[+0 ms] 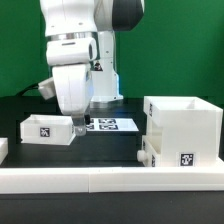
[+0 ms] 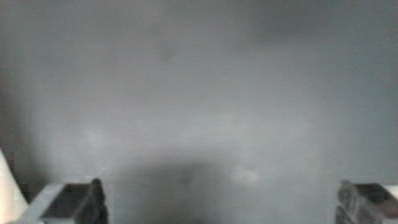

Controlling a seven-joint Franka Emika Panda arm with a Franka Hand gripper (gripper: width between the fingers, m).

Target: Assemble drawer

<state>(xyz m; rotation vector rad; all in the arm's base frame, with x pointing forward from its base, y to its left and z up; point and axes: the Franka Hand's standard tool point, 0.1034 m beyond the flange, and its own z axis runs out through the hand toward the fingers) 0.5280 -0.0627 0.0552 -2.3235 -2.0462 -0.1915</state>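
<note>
White hollow casing [image 1: 185, 122], tagged low tray [image 1: 46, 130]

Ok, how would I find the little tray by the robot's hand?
Start at the big white arm. Beside its gripper, on the exterior view's left, sits a low white tray. It is short and open on top, unlike the tall casing.

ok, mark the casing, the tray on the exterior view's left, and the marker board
casing [image 1: 185, 128]: exterior view, on its front wall.
tray [image 1: 45, 130]: exterior view, on its front wall, at the tag.
marker board [image 1: 112, 125]: exterior view, on its printed top face.
</note>
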